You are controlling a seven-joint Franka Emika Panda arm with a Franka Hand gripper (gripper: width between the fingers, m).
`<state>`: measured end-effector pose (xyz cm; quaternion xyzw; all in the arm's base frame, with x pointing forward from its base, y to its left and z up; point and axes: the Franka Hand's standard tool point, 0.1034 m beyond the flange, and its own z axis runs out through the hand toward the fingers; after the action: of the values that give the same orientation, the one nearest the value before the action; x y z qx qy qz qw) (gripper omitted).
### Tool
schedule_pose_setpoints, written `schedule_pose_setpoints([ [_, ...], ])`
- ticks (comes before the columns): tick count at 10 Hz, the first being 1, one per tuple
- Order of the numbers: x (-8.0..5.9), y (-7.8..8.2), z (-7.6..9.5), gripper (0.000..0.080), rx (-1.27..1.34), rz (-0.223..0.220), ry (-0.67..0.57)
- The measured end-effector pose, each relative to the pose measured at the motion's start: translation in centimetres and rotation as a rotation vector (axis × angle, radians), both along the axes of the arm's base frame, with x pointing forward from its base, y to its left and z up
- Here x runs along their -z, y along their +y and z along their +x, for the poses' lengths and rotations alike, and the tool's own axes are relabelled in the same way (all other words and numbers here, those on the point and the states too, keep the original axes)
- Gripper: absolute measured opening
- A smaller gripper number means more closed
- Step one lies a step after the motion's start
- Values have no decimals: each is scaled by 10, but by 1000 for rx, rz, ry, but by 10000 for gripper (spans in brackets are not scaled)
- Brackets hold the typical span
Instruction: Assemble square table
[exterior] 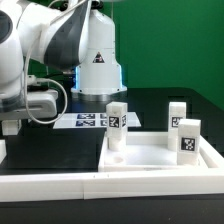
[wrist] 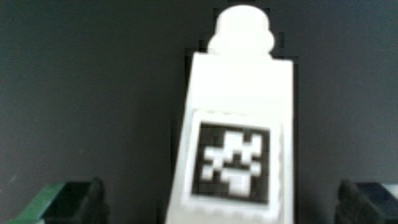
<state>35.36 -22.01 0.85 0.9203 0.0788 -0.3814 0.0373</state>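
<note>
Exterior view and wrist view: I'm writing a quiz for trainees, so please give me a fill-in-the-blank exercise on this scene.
1. In the exterior view, ___ white leg posts stand upright.
2. Each of them carries a black-and-white ___ on its face.
3. In the wrist view, the jaws stand ___ on either side of a leg post, not touching it.
4. The marker board lies flat on the ___ worktop.

Missing words: three; tag; open; black.

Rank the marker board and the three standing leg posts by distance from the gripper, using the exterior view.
1. marker board, left of centre, closest to the gripper.
2. centre leg post.
3. rear right leg post and front right leg post: too close to call.
</note>
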Motion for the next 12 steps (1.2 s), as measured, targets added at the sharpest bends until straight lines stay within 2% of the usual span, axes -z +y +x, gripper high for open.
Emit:
schedule_pose_setpoints([
  [2, 0, 4, -12, 649, 23, -23, 177],
  [3, 2, 7, -9, 649, 22, -30, 220],
  [4, 0, 13, -13, 649, 35, -32, 295],
  [5, 3, 16, -12, 649, 33, -35, 324],
  [7, 5, 16, -7, 649, 23, -36, 305],
  [8, 5, 17, -7, 514, 23, -36, 305],
  [9, 5, 17, -7, 514, 22, -36, 304],
  [10, 5, 18, -7, 374, 21, -35, 304],
  [11, 5, 18, -7, 288, 21, -35, 304],
  [12, 5, 18, -6, 288, 20, -34, 304],
])
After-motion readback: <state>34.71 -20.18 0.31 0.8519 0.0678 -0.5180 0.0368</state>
